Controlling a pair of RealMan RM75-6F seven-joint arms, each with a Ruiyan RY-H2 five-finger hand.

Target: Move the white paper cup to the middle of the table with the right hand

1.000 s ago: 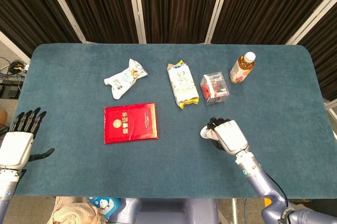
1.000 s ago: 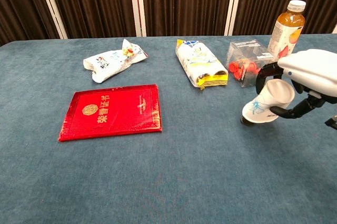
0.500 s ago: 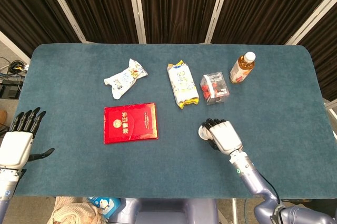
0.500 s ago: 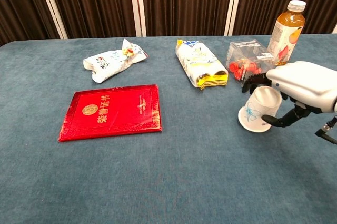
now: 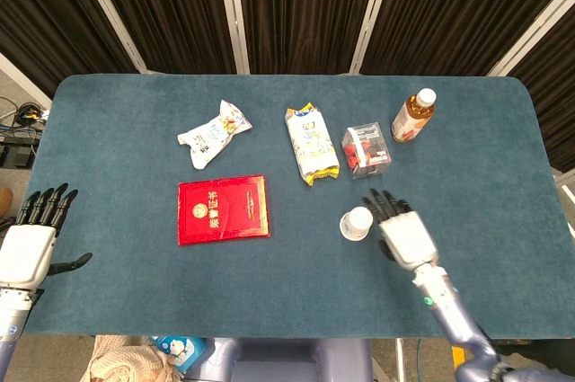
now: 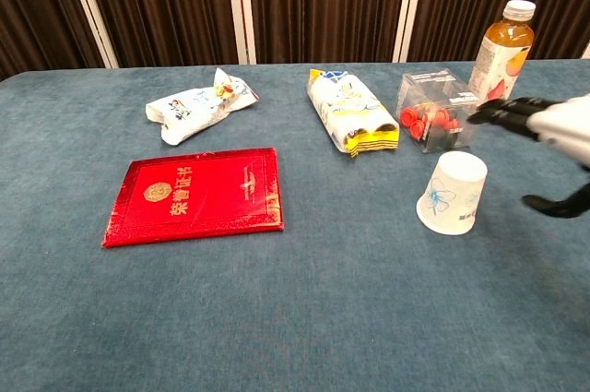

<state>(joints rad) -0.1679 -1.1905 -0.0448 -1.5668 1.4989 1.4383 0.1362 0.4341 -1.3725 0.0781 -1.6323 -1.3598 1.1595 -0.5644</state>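
Note:
The white paper cup (image 5: 357,223) (image 6: 452,193) stands upside down on the blue table, right of the middle, with a faint blue print on its side. My right hand (image 5: 402,230) (image 6: 551,138) is just to the cup's right, fingers spread and apart from it, holding nothing. At the table's left front edge my left hand (image 5: 31,242) lies open with its fingers straight; the chest view does not show it.
A red booklet (image 5: 223,209) lies left of the cup. Behind the cup are a yellow-white snack pack (image 5: 311,144), a clear box of red pieces (image 5: 366,150) and a tea bottle (image 5: 412,116). A crumpled snack bag (image 5: 212,134) lies at the back left.
My right hand set the cup down upside down, let go and drew back to the right with its fingers spread. The left hand stayed still.

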